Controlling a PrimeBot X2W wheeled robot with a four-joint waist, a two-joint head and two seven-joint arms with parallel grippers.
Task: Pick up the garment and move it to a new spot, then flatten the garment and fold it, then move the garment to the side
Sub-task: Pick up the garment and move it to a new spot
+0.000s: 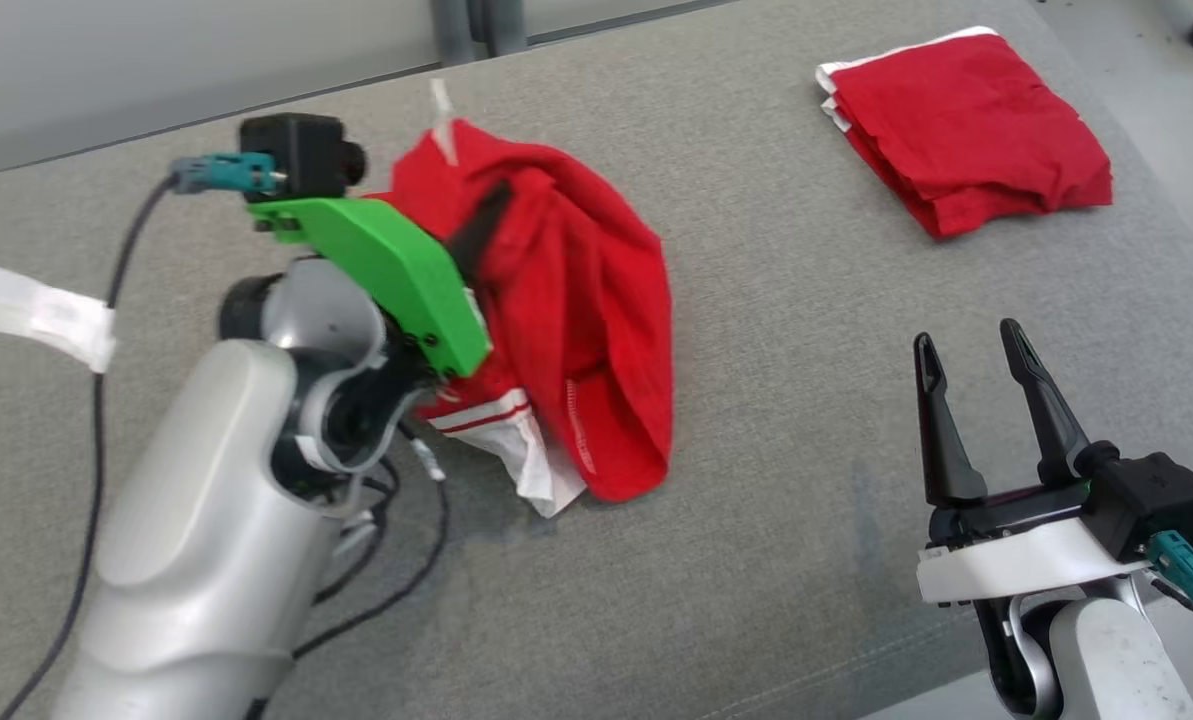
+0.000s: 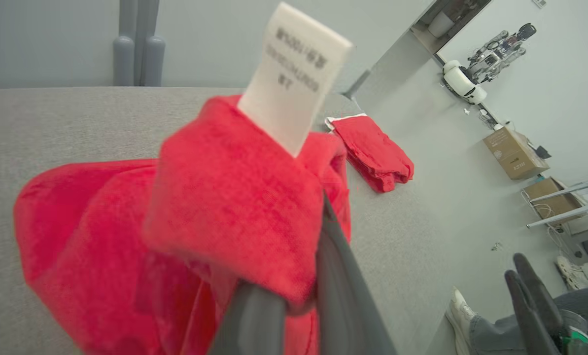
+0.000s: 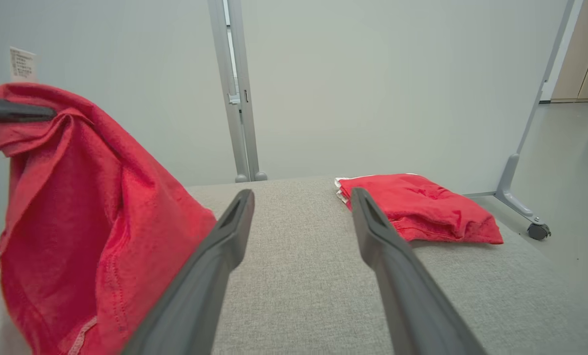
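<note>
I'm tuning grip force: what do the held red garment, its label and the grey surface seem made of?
Red garment: soft matte knit, probably cotton jersey; it hangs in limp folds, hems stitched. Label: thin white printed tag, woven or paper, unclear. Grey surface: matte woven upholstery cloth; coarse weave shows.

A folded red cloth is lying at the far right corner of the grey fabric tabletop, white edges peeking out at one side. Behind it a pale partition is standing, twin grey posts rising at the back edge, and a small caster is sitting on the floor. Two cardboard boxes are resting by the wall, with what may be another machine beyond. A person's pale shoe is showing beside the tabletop.
</note>
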